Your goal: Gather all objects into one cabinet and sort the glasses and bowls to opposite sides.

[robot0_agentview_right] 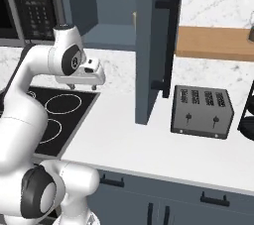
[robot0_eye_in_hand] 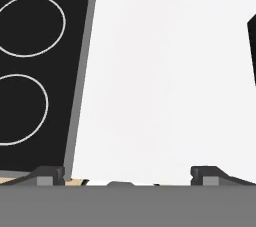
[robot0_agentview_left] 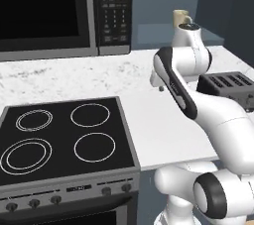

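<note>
**While hanging open and empty, plan the reach to the mug**

Though poised over bare white counter [robot0_eye_in_hand: 165, 71], well placed for nothing yet. Gripper [robot0_agentview_right: 83, 86] pointing straight down, fingers spread wide, gripping nothing; same wide, empty gap in the hand view [robot0_eye_in_hand: 130, 176], with only countertop between the tips and the stove [robot0_eye_in_hand: 35, 71] off to one side.

Cream mug [robot0_agentview_left: 181, 17] well apart from the gripper: higher up and farther back, apparently standing on the low shelf of the open cabinet [robot0_agentview_right: 99, 11], partly hidden behind the arm in the left base view. In the right base view, just a pale sliver [robot0_agentview_right: 134, 21] beside the edge of the swung-out cabinet door [robot0_agentview_right: 154, 45].

For a clean step, judged from here:
- Lift first, then travel back toward the shelf; no dragging across the counter.
- Roll the wrist from downward to roughly level before entering, so as to approach the mug from the front.
- Keep clear of the cabinet door and its black bar handle [robot0_agentview_right: 171, 40] on the right, and of the toaster [robot0_agentview_right: 202, 111] below.
- Close across the body of the mug, not the handle, and only once centred.
</note>
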You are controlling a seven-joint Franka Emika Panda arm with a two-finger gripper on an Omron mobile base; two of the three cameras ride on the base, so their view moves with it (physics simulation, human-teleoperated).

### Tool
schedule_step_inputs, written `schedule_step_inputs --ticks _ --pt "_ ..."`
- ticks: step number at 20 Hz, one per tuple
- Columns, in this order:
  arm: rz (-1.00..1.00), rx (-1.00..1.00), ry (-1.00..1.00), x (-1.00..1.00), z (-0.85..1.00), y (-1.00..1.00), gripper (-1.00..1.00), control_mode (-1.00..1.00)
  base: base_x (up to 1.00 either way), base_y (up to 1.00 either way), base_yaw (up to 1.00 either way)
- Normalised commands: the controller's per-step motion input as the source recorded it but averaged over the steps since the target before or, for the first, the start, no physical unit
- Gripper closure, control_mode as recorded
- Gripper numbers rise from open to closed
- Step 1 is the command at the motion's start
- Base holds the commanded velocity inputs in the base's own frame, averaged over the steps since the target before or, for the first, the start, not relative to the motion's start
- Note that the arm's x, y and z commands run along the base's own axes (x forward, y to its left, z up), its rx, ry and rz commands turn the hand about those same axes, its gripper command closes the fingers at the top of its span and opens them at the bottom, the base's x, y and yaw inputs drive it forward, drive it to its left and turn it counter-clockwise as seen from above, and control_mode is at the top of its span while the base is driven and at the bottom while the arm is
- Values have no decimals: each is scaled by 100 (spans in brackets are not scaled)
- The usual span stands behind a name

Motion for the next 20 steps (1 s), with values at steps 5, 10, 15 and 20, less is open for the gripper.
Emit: schedule_step_inputs --ticks 5,10,15,20 --pt "0 0 0 0 0 0 -100 100 5 -58 0" --pt "0 0 0 0 0 0 -100 100 3 -16 0" --pt "0 0 0 0 0 0 -100 100 0 0 0" --pt "0 0 0 0 0 0 -100 100 0 0 0"
